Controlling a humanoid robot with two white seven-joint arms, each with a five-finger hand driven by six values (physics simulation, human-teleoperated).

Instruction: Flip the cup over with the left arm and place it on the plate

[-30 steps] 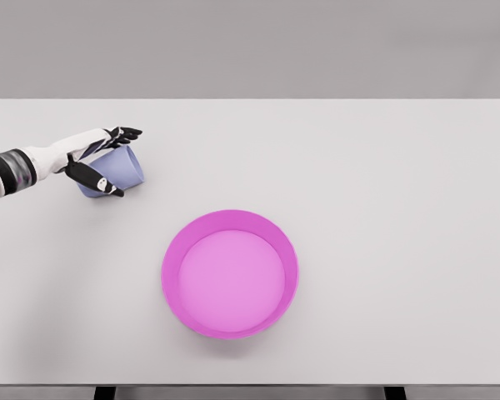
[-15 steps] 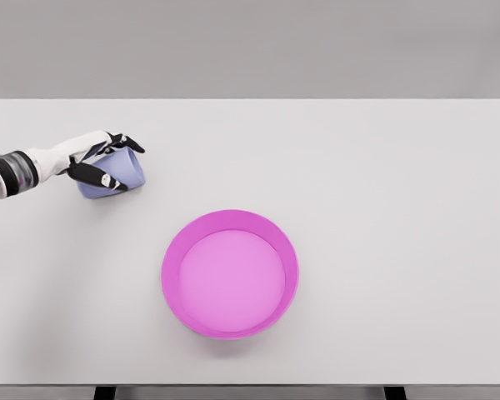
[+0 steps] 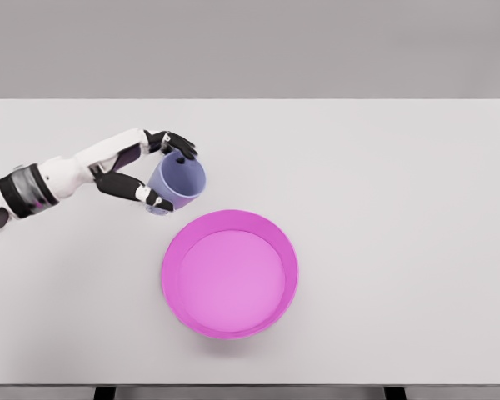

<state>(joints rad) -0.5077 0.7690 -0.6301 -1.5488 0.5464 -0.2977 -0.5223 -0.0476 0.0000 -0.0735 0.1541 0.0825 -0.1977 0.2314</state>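
A pale lavender-blue cup (image 3: 180, 182) hangs above the white table, tilted with its open mouth facing right and toward the camera. My left hand (image 3: 162, 171) is shut on it, thumb under the near side and fingers over the far rim. The cup sits just up and left of the magenta plate (image 3: 230, 273), close to the plate's far-left rim but apart from it. The left arm reaches in from the left edge. No right arm shows.
The white table (image 3: 383, 208) spans the whole view, its near edge along the bottom and far edge against a grey wall. Nothing else stands on it besides the plate.
My left hand closed on the cup, lifted it off the table and carried it right toward the plate, turning it so its mouth now shows.
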